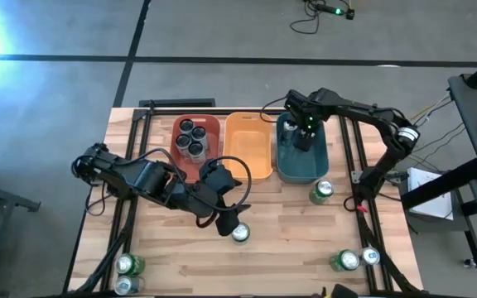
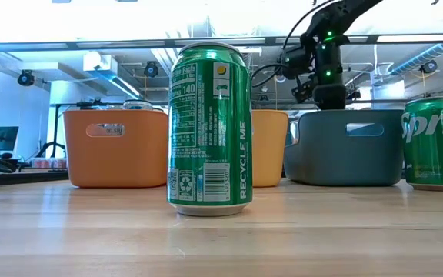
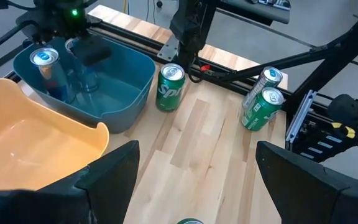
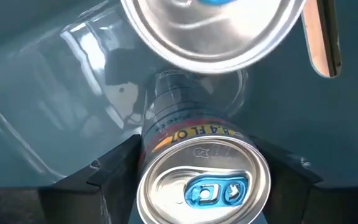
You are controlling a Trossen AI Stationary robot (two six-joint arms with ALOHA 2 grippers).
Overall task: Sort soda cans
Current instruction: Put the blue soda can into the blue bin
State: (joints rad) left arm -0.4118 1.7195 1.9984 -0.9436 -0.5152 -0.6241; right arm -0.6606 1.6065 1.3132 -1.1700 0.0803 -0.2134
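A green soda can [image 1: 240, 234] stands upright on the wooden table, large in the low view [image 2: 210, 131]. My left gripper [image 1: 228, 222] hovers open just behind and above it, and the can's top [image 3: 191, 221] shows between the fingers. My right gripper [image 1: 302, 139] reaches down into the teal tub [image 1: 321, 170] and is shut on a silver-topped can [image 4: 197, 186]. A second can [image 3: 45, 59] stands in that tub beside it. The red tub [image 1: 212, 124] holds several dark cans [image 1: 193, 136]. My right gripper pinches the can's side wall [image 4: 151, 140] just below its top rim, one finger on each side. The fingers come from above, pointing down. The can stands upright inside the teal tub; whether its base rests on the tub floor does not show.
The yellow tub [image 1: 247, 145] stands between the red and teal ones. A green Sprite can [image 1: 321, 192] stands in front of the teal tub. Two cans [image 1: 356, 259] stand near the front right corner and two [image 1: 128, 273] near the front left. Black rails run along both table sides.
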